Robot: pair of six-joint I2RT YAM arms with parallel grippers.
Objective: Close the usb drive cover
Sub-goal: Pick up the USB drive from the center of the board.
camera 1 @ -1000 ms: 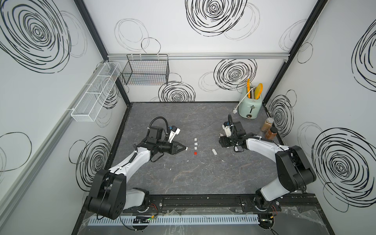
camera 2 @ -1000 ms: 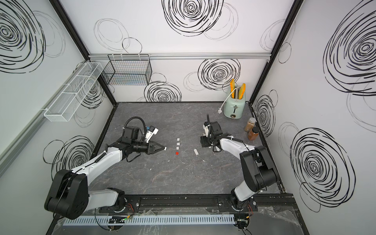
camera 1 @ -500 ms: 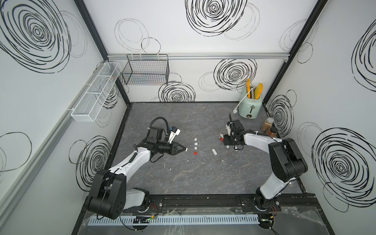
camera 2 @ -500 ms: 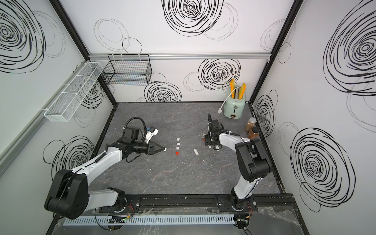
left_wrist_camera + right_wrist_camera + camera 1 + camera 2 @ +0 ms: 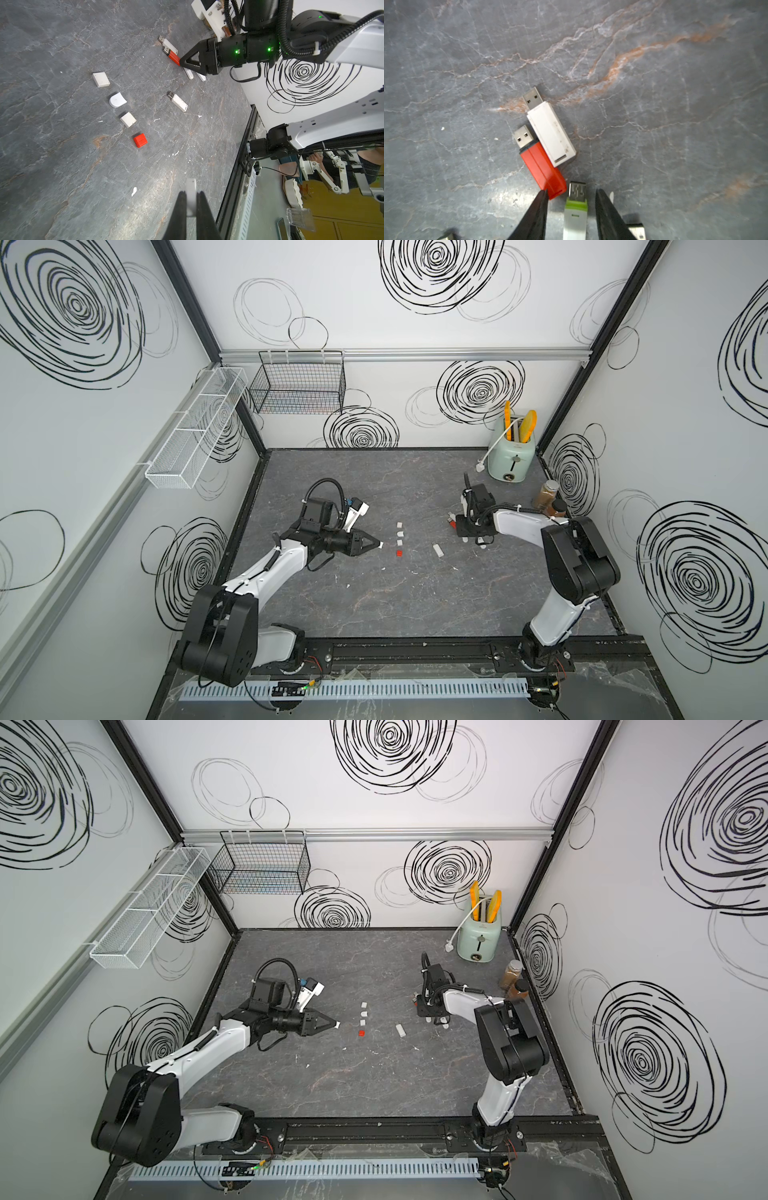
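Top views first: the left gripper (image 5: 375, 545) hovers low over the table (image 5: 374, 605), left of centre, clamped on a small white cover (image 5: 380, 545). Just right of it, in both top views, runs a short row of loose caps: three white covers (image 5: 400, 534) and, at the near end, a red cover (image 5: 399, 553). Further right lies a lone white drive (image 5: 437, 550). The right gripper (image 5: 456, 526) is down at the table on the right, nearer than the toaster (image 5: 511, 456) in the far right corner. From up here, its jaws can't be read.

Over to the left wrist view: both fingers (image 5: 182, 207) are pressed tight on the white cover, which pokes out past the tips. Across the table, the right gripper sits at the tail of a red drive (image 5: 173, 57).

Right wrist view now: the jaws stand apart, straddling a green-banded drive (image 5: 575, 209) with its plug bare and a gap on either side. One fingertip (image 5: 543, 197) sits right at the red drive's tail. A second white drive (image 5: 550, 133) lies touching the red one, both plugs uncovered.
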